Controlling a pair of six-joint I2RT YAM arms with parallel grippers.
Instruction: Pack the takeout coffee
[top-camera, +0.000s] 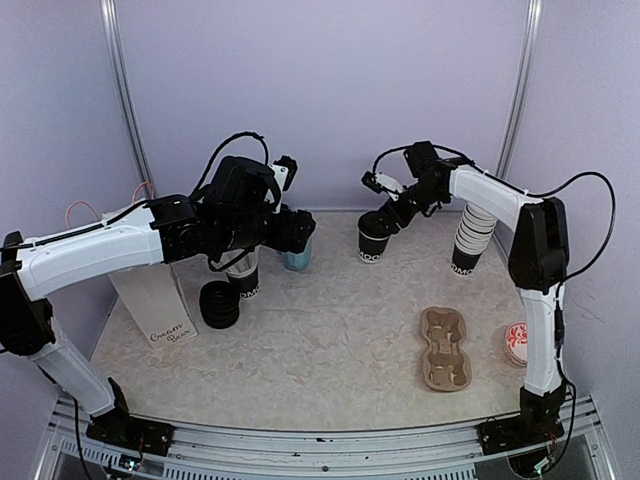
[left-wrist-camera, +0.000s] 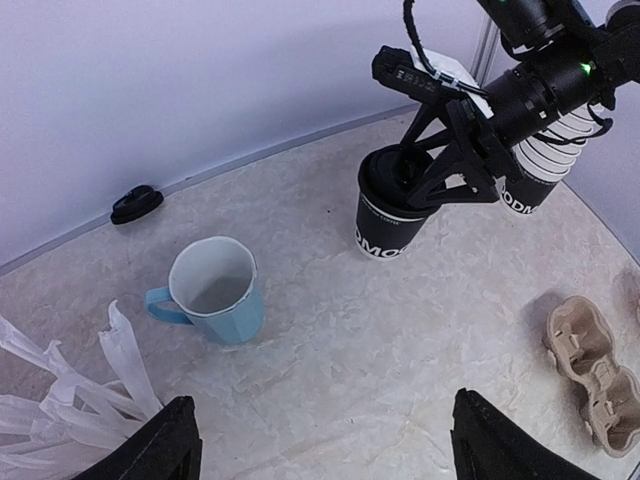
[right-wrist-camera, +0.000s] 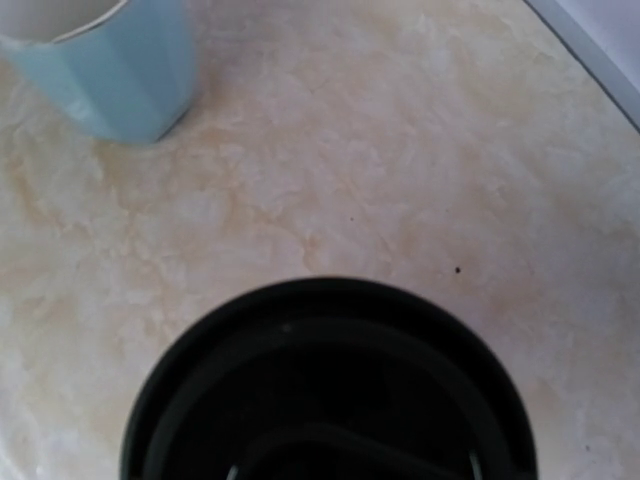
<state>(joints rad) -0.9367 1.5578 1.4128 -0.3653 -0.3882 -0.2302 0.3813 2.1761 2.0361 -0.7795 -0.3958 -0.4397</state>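
Observation:
One takeout coffee cup (top-camera: 372, 242) (left-wrist-camera: 388, 222), black with white lettering, stands at the back middle of the table. A black lid (right-wrist-camera: 330, 390) (left-wrist-camera: 395, 175) sits on its mouth. My right gripper (top-camera: 386, 216) (left-wrist-camera: 405, 185) reaches down over it, its fingers closed on either side of the lid. In the right wrist view the lid fills the lower half and the fingers are hidden. My left gripper (top-camera: 300, 232) (left-wrist-camera: 325, 440) hovers above the table near the blue mug, open and holding nothing.
A light blue mug (top-camera: 297, 258) (left-wrist-camera: 215, 290) (right-wrist-camera: 110, 60) stands left of the cup. A stack of cups (top-camera: 470, 240) (left-wrist-camera: 540, 170) rises at the right. A cardboard carrier (top-camera: 445, 348) (left-wrist-camera: 592, 372) lies front right. Stacked lids (top-camera: 220, 305), a stick-filled cup (top-camera: 247, 278) and a white bag (top-camera: 165, 300) stand left. A small black object lies at the back wall.

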